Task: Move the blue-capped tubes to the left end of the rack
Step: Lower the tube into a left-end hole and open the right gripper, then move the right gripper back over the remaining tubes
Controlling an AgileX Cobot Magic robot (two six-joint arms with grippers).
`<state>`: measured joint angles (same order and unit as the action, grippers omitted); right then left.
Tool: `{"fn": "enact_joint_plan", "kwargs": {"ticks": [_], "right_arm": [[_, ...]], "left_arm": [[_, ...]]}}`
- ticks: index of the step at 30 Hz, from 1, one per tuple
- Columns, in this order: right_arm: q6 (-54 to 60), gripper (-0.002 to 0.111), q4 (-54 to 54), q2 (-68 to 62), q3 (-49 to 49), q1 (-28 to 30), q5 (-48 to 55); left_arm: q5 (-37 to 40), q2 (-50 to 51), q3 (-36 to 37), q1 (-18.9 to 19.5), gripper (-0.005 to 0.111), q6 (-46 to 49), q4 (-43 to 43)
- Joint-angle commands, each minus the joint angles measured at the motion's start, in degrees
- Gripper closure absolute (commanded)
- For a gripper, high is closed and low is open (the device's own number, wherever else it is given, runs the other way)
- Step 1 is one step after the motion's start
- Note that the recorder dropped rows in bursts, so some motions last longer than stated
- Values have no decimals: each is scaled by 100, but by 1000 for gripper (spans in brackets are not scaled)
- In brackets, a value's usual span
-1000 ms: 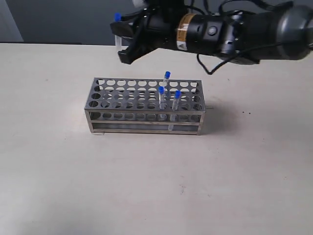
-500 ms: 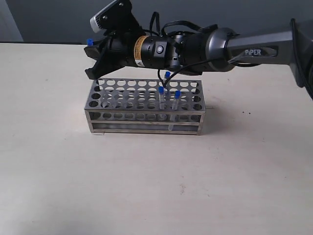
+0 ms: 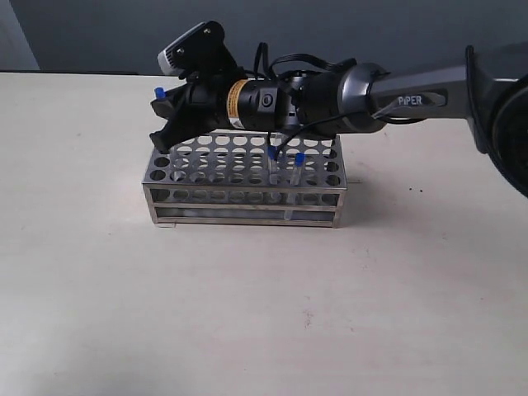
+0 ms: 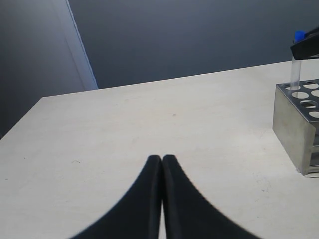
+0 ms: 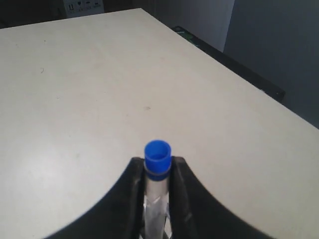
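Over on the left, the left gripper [image 4: 162, 160] sat low over the table [image 4: 149, 114], pinched closed with nothing in it, well left of the rack [image 3: 243, 183]. So it wasn't doing anything.

The action was at the rack's far-left corner. The right gripper [image 3: 165, 132] had reached across the middle and was clamped on one of the blue-capped tubes [image 5: 157, 155], held upright. Its lower end was right at the corner hole. I couldn't tell if the tip was actually inside yet.

My read: this was the placing step for the first tube. Next it'd need a straight push down into the hole, then letting go and lifting clear without dragging the tube back out.

Right of the middle, two more tubes stood in the near rows, one [image 3: 271, 163] beside the other [image 3: 297, 167]. Any fourth tube was hidden behind the arm.

Writing: "PiPER" [image 3: 410, 100] on the forearm. An orange label band [image 3: 237, 97] on the wrist was too small to read.
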<state>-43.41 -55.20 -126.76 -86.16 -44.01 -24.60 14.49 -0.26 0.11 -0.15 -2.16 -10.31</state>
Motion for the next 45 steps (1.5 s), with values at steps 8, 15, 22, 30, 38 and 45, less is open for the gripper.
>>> {"fn": "enact_joint_plan", "kwargs": {"ticks": [8,15,22,30,38,45], "right_arm": [[-246,106,17,-269,-42,-6,41],[-324,77,17,-278,-42,-6,41],[-339,67,17,-192,-42,-6,141],[-460,67,-303,1326,77,4,1419],[-451,67,-760,3233,1589,4,1892],[-438,67,-713,4056,3394,4,1820]], "left_arm": [[-77,26,-11,-39,106,-20,14],[-77,26,-11,-39,106,-20,14],[-77,26,-11,-39,106,-20,14],[-77,26,-11,-39,106,-20,14],[-77,26,-11,-39,106,-20,14],[-77,26,-11,-39,106,-20,14]]}}
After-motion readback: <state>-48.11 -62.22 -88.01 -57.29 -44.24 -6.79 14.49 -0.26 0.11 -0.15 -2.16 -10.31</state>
